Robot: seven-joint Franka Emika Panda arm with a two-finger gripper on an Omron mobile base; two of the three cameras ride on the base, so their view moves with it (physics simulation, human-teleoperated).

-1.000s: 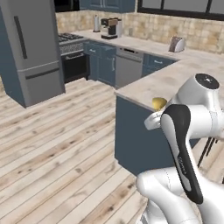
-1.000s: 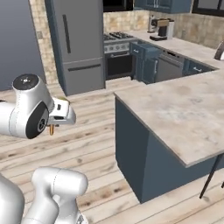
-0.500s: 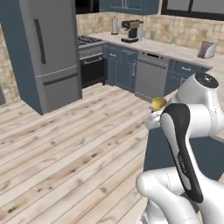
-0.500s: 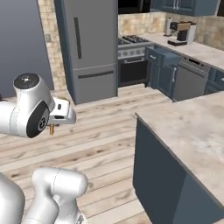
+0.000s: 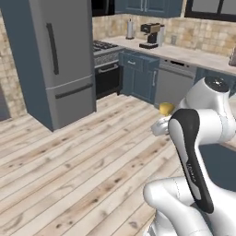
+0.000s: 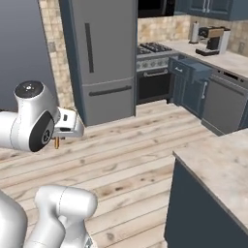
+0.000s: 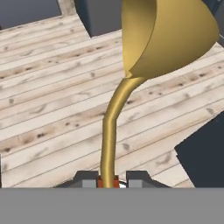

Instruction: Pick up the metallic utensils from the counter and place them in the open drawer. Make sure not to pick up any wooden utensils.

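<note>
The gripper (image 7: pixel 107 180) is clamped on the handle end of the golden spoon (image 7: pixel 144 57) — in the hand view the stem rises from between the two finger tips and the round bowl fills the top of the picture, with bare wood floor (image 7: pixel 52 100) behind it. So one of the metallic utensils is in hand and off the tabletop. What's just changed is the whole background: over the last second both base views have swung, the island tabletop (image 6: pixel 223 164) that used to sit right ahead has slid off to the right edge, and the fridge (image 5: pixel 55 60) and stove (image 6: pixel 152 51) now sit much closer and more central. That's the base driving and turning, not the kitchen moving, and the arm's pose looks the same against the base through all of it. My read is that it's carrying the spoon toward the open drawer (image 6: pixel 191 70), the slate-blue box sticking out beside the stove, so the pick is done and the drop-off is still ahead. From the left base view you only catch a yellow blob of the spoon's bowl (image 5: pixel 166 109) peeking past the forearm, and the fingers themselves are hidden there. The drawer's inside is too small to make out, and the spot on the tabletop where the other utensils would lie is cut off, probably behind the robot now.
</note>
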